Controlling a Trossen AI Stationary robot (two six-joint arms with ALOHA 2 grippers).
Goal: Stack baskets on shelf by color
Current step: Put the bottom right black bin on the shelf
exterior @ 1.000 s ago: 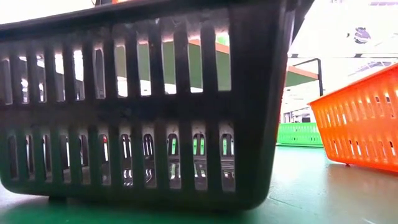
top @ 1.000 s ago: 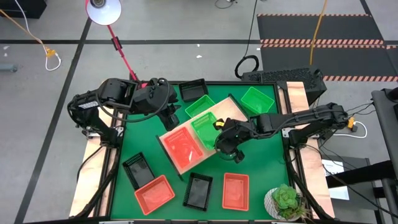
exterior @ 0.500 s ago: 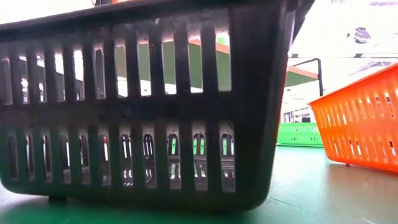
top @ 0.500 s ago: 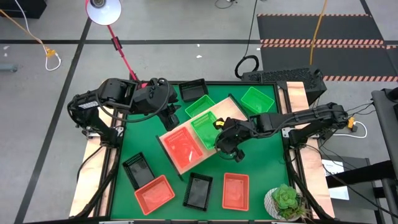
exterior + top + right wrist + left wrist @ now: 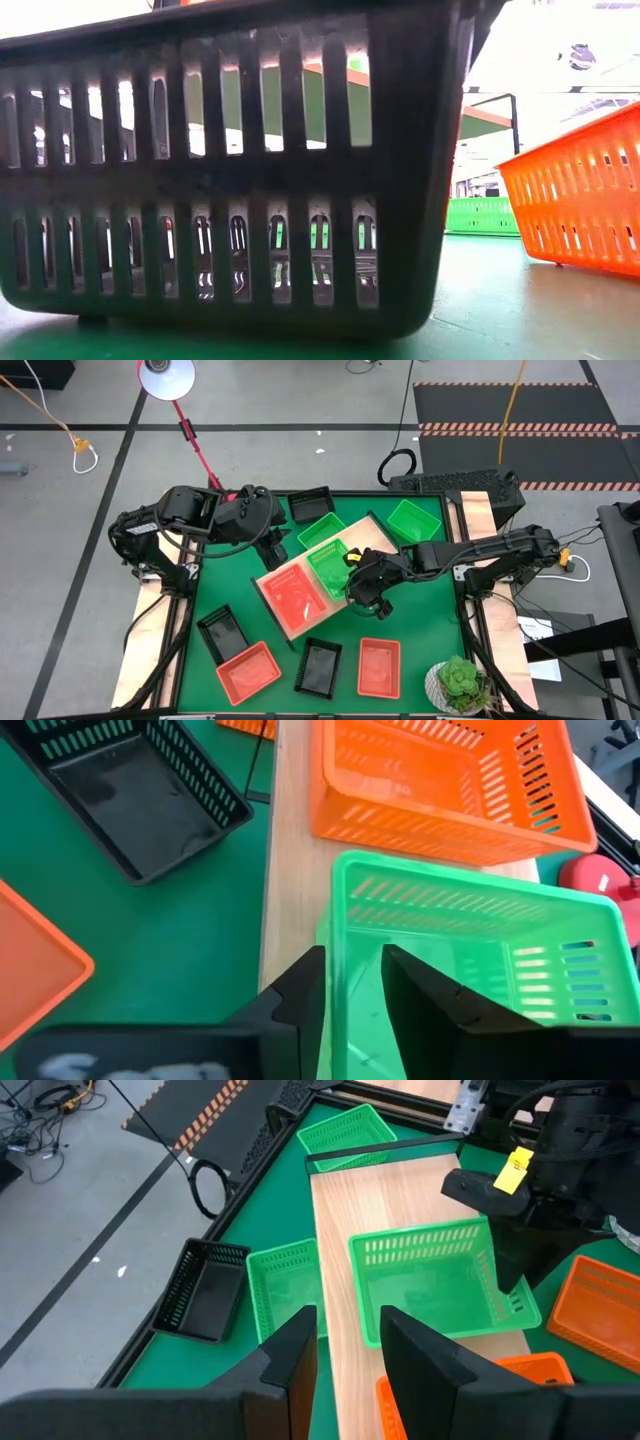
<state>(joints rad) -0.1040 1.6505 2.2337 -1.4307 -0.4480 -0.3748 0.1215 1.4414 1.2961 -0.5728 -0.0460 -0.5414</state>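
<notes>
**A:** Item one, right gripper (image 5: 354, 965). Condition?

**B:** It stood at the shelf's (image 5: 366, 540) table-side long edge, straddling the near wall of the green basket (image 5: 330, 565). The jaws were parted wider than the wall between them, so it read as slack rather than pinching. Over the last second it had been loosening. Judged: the basket had just been let go.

**A:** Where was that basket?

**B:** On the shelf at mid-length, flat, just beside the orange-red basket (image 5: 297, 592), which was also on the shelf at its end towards the camera-side table edge.

**A:** Any difference from the overhead picture a second earlier?

**B:** None was visible. The arm, shelf and both baskets lay where they had. Only the grip had eased.

**A:** Item two, left gripper (image 5: 348, 1330)?

**B:** It hung above the shelf's far long edge, half open, holding nothing.

**A:** Stock off the shelf?

**B:**
- Second green basket (image 5: 320, 530), touching the shelf's far edge
- Third green basket (image 5: 414, 518), beyond the shelf's far end
- Black basket (image 5: 310, 503), farther back from the shelf
- Two black baskets (image 5: 221, 632) (image 5: 320, 665) and two orange-red baskets (image 5: 249, 669) (image 5: 379, 665), near the shelf's camera-side end

**A:** Meaning for the task?

**B:** One green and one orange-red had been placed. Seven remained, and no stack had been begun.
</notes>
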